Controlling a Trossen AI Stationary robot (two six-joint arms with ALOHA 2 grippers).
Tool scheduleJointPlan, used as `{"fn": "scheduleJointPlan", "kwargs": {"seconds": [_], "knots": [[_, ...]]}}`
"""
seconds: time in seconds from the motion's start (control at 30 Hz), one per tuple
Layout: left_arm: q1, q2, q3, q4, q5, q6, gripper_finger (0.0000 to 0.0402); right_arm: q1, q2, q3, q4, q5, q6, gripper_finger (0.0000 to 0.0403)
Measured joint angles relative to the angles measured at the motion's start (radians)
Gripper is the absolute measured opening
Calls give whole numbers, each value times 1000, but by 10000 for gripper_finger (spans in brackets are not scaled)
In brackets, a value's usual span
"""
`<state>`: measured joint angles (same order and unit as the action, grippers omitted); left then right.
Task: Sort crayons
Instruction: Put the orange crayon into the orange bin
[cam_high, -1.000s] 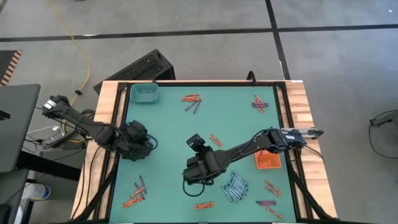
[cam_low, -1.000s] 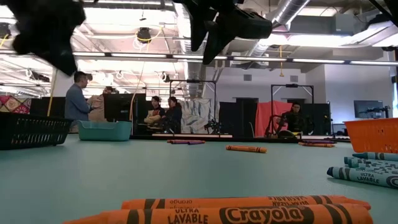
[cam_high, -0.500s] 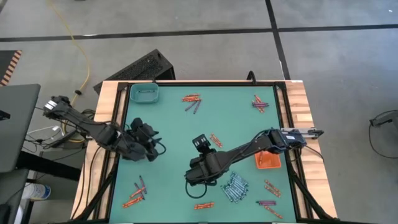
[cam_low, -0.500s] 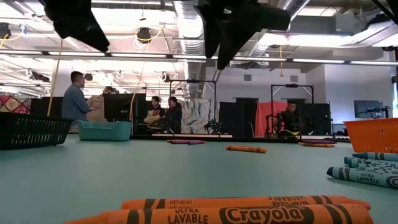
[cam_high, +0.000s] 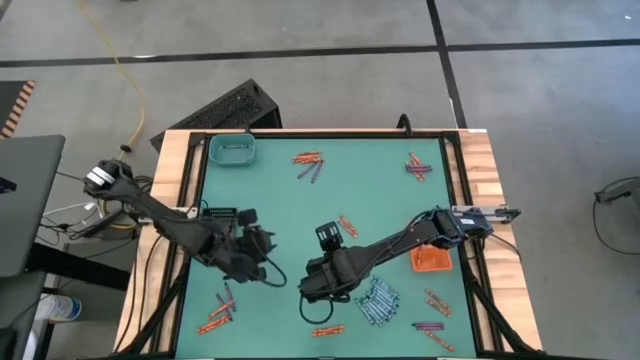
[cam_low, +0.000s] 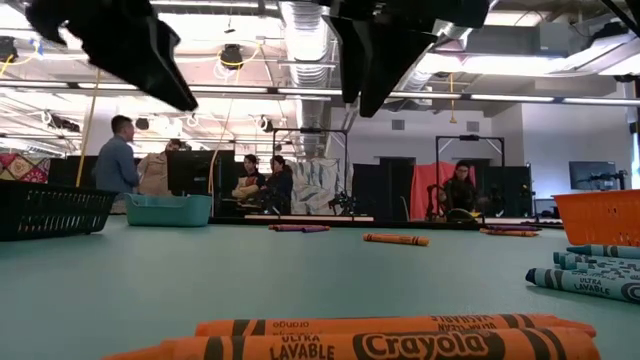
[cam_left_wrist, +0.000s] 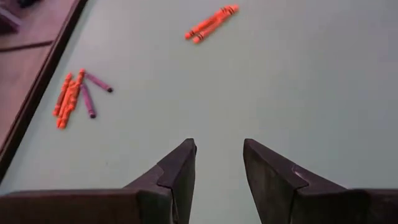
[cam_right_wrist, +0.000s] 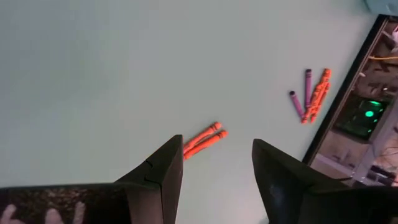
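1. We see the left gripper over the near-left part of the green table top, its two dark fingers spread apart with nothing between them, only bare green surface below.
2. We see the right gripper over the near-middle of the table, its dark fingers likewise parted and empty, above a pair of orange-red crayons lying side by side.
3. The thin wax crayons lie in scattered clusters: an orange-red and purple group at the near-left edge, a pale blue-grey pile right of the right gripper, another orange-red and purple cluster at the far middle, more at the far right and near right.
4. A small orange rectangular tray sits at the right side, a teal tray at the far-left corner.
5. In the low view, people sit and stand in the room beyond the table.
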<state>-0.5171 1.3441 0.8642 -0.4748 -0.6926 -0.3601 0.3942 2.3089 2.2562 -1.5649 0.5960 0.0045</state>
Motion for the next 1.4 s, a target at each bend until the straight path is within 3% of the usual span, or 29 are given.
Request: {"fn": "scheduleJointPlan", "kwargs": {"seconds": [0.33,0.47,0.67,0.83,1.07,1.4], "knots": [[0,215,0,143,25,210,126,-51,0,0,13,-31,210,188],[0,256,0,231,14,280,126,-64,0,-15,28,-33,262,188],[1,260,0,337,24,352,126,-70,2,-145,44,-25,354,188],[1,259,0,344,42,343,126,-51,1,-224,25,-17,476,188],[-5,259,0,362,76,299,126,-12,-1,-227,-4,64,666,177],[-47,259,0,361,112,233,125,6,-2,-269,69,85,748,153]]}}
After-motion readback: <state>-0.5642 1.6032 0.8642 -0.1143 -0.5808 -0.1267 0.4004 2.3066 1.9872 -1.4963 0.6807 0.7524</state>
